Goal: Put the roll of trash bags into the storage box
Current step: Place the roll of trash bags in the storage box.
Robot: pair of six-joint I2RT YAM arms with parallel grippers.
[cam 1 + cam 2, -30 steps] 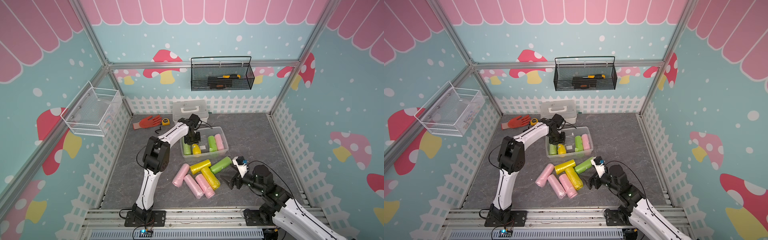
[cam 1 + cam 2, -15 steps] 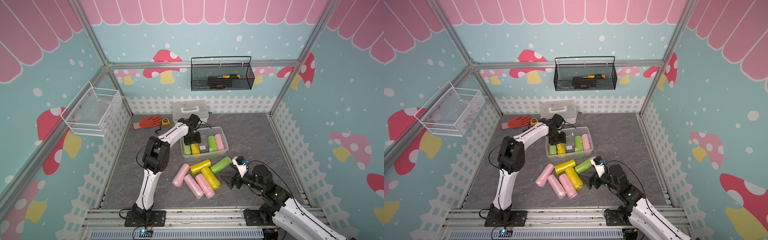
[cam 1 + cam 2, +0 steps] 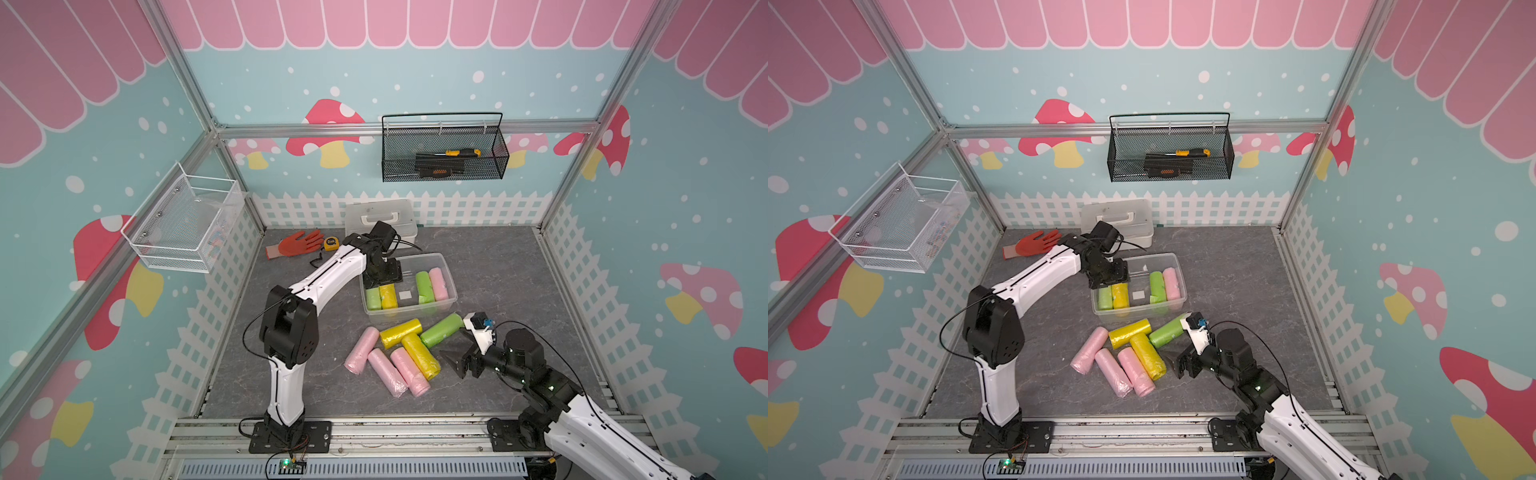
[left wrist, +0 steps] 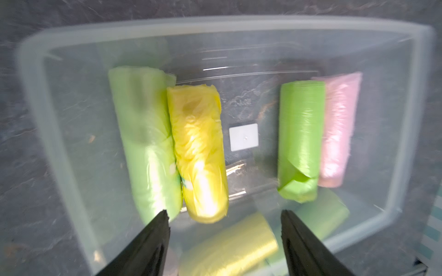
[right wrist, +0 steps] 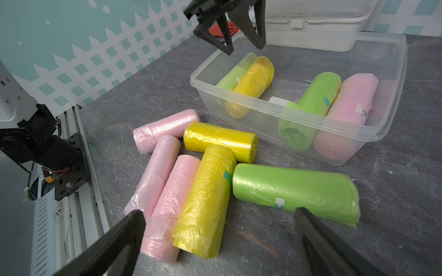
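Left claw [image 4: 224, 212] hangs over the storage box [image 4: 215, 24], jaws apart, nothing in them. Yellow roll [image 4: 198, 153] lies flat on the box floor right below it, touching a pale green roll [image 4: 143, 133]. A green roll [image 4: 299, 138] and a pink roll [image 4: 339, 126] lie together at the far side. Between the pairs is a bare gap with the white sticker [image 4: 243, 137]. We read that drop as done: four in, six in the loose pile [image 5: 165, 167] on the table [image 5: 406, 167] just in front of the box.

Right claw [image 5: 218, 212] is spread wide, empty, raised beside the pile, with the loose green roll [image 5: 294, 188] nearest.

What we'd watch:
- Left claw sits near the box wall. If it leaves sideways instead of straight up, a jaw could hook the rim and drag or tip the box, which looks light.
- Loose green roll butts against a loose yellow roll [image 5: 205, 200]. A wide jaw coming down there could land on the neighbour and shove the pile.
- Rolls are round and wrapped in slick film. An off-centre squeeze could make one slip out or roll off.
- Both claws over the box at once is a clash risk. Right should wait till left is clear.
- Next drop should go in the gap. On top of a roll it may bounce out.
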